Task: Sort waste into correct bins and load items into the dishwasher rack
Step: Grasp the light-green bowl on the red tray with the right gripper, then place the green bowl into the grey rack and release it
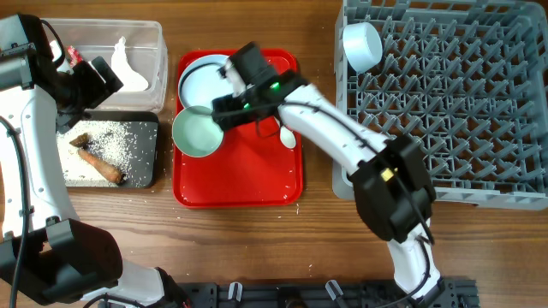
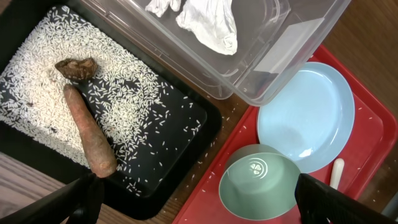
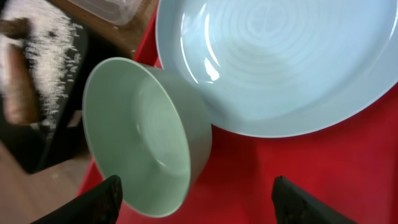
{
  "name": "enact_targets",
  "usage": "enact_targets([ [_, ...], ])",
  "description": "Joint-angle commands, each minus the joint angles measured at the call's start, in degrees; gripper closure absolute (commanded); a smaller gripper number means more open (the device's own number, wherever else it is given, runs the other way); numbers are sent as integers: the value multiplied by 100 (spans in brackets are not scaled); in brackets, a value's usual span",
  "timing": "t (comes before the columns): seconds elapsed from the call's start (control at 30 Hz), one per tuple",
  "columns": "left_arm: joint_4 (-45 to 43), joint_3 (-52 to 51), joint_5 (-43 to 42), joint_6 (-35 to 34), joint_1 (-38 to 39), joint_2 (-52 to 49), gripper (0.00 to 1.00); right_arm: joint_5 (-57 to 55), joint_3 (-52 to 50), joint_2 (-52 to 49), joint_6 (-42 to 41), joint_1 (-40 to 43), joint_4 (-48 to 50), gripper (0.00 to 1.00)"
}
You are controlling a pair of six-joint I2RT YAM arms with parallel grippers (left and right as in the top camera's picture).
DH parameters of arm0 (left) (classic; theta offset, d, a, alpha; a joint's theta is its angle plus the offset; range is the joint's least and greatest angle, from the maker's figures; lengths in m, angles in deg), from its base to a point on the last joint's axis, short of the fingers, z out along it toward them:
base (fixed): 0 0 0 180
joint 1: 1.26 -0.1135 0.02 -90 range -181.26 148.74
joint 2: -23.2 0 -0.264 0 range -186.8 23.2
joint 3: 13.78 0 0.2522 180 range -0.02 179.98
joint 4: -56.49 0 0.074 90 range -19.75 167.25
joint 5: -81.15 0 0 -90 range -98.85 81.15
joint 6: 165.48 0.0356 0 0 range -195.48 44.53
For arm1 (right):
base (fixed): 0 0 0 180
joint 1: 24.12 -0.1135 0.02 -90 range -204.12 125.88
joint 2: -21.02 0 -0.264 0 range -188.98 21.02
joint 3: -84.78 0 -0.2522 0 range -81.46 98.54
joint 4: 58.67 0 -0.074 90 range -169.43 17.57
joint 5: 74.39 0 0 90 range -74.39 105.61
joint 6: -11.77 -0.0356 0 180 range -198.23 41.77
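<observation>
One bowl (image 3: 140, 134), mouth up, beside plate (image 3: 280, 62)

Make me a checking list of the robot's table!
Surface: brown wooden table.
Job's things: crumpled white tissue in clear plastic tub; white rice grains and brown stick scrap in black tray; light blue plate, pale green bowl, white plastic spoon on flat red tray; blue bowl in grey pegged rack.
Clutter: nothing seen.
Claws: left claw open; right claw closing on bowl.
Cables: black cable along left arm.
Surroundings: nothing seen.
</observation>
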Motion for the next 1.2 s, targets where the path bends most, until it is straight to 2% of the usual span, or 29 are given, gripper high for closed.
enact_targets([
  [0.0, -7, 55, 17, -9, -22, 26, 0, -1342, -4, -160, -173, -306, 15, 26],
  [0.2, -7, 55, 17, -9, -22, 26, 0, -1410, -4, -531, -448, -404, 216, 50],
  [0.3, -7, 55, 17, -9, -22, 26, 0, -1403, -2, -529, -459, -404, 236, 72],
  [0.43, -7, 55, 17, -9, -22, 26, 0, -1403, 70, -501, -485, -404, 214, 95],
  [0.57, -7, 55, 17, -9, -22, 26, 0, -1451, 74, -264, -476, -380, 116, 96],
  [0.67, -7, 55, 17, -9, -22, 26, 0, -1805, 74, 302, -455, -210, -155, 96],
  [0.8, -7, 55, 17, -9, -22, 26, 0, -3467, 74, 1482, -463, 367, -632, 96],
  [1.0, -7, 55, 17, -9, -22, 26, 0, -4909, 74, 3174, -925, 1598, -1110, 96],
  [1.1, -7, 55, 17, -9, -22, 26, 0, -5982, 72, 3578, -918, 1928, -1362, 96],
  [1.17, -7, 55, 17, -9, -22, 26, 0, -6784, 28, 3497, -549, 1961, -1486, 96],
])
